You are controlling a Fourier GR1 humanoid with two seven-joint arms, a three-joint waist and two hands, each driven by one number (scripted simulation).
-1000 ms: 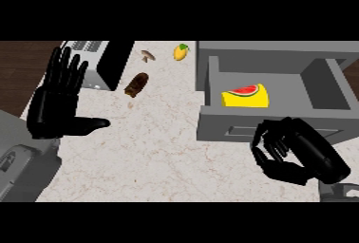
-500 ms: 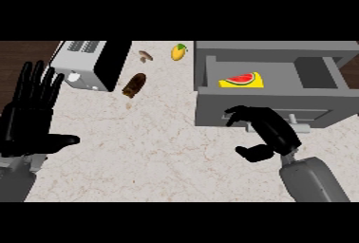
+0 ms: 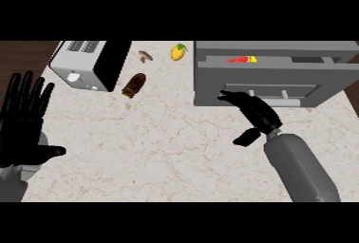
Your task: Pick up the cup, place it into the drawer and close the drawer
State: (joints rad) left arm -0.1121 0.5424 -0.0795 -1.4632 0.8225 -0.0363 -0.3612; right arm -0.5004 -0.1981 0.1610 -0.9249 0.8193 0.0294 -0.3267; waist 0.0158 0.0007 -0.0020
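two hands in view, only one working. right hand [image 3: 251,113] reaches up and away from me, fingers mostly stretched out, fingertips at or just touching the grey front panel of the drawer [image 3: 280,88], thumb sticking out low near the wrist. it's released and i see nothing in it. the drawer looks open only a little: a narrow strip of its inside shows above the front, with a red and yellow piece [image 3: 242,60] lying in it. the cup [image 3: 135,85] i take to be that red and yellow piece. a brown longish thing lies on the counter [image 3: 175,152], well apart to the left of the right hand and about level with its fingertips, long axis running from upper right to lower left. so the cup is in the drawer. the brown thing sits roughly between the two hands, neither clearly nearer. bare counter between it and the right hand, nothing in the way. close on the brown thing's left stands a grey and black toaster [image 3: 88,64], beyond it a small mushroom [image 3: 146,56] and a yellow fruit [image 3: 179,51]. left hand [image 3: 24,118] rests flat-fingered and spread at the left edge.
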